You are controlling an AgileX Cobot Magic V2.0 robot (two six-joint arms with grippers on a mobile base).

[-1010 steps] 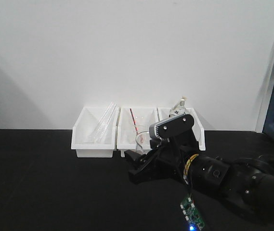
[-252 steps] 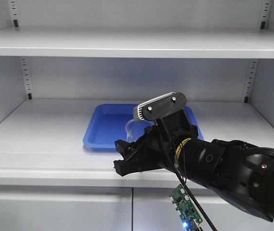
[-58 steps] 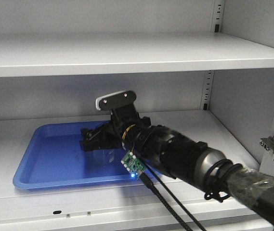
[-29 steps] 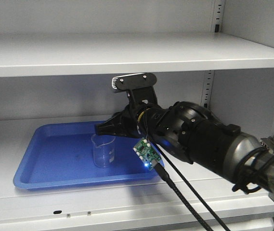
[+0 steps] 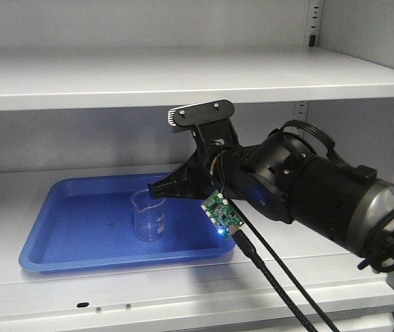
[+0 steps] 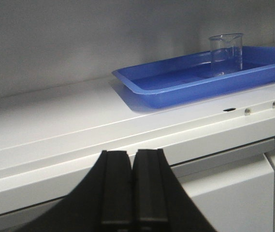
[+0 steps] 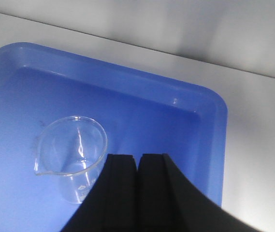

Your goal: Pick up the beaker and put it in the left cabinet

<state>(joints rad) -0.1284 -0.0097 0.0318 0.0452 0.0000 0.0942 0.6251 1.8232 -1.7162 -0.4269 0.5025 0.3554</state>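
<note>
The right gripper (image 7: 138, 159) has let go of the beaker (image 5: 149, 215), closed and drawn back right, leaving it upright in the tray (image 5: 72, 242)

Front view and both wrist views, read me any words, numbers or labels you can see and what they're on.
Small clear glass beaker: faint white printed markings, too blurred to read.
Small green circuit board hanging from the right arm: no legible text.
Blue plastic tray and light grey metal cabinet: none.

The right arm (image 5: 307, 194) is glossy black, built of thick rounded segments. A silver-grey camera bar (image 5: 201, 113) with 2 dark screws sits on a black bracket above its wrist. A small green circuit board (image 5: 223, 216) with a blue light hangs beneath, trailing 2 black cables (image 5: 280, 283). Flat matte-black jaws show in both wrist views.
</note>
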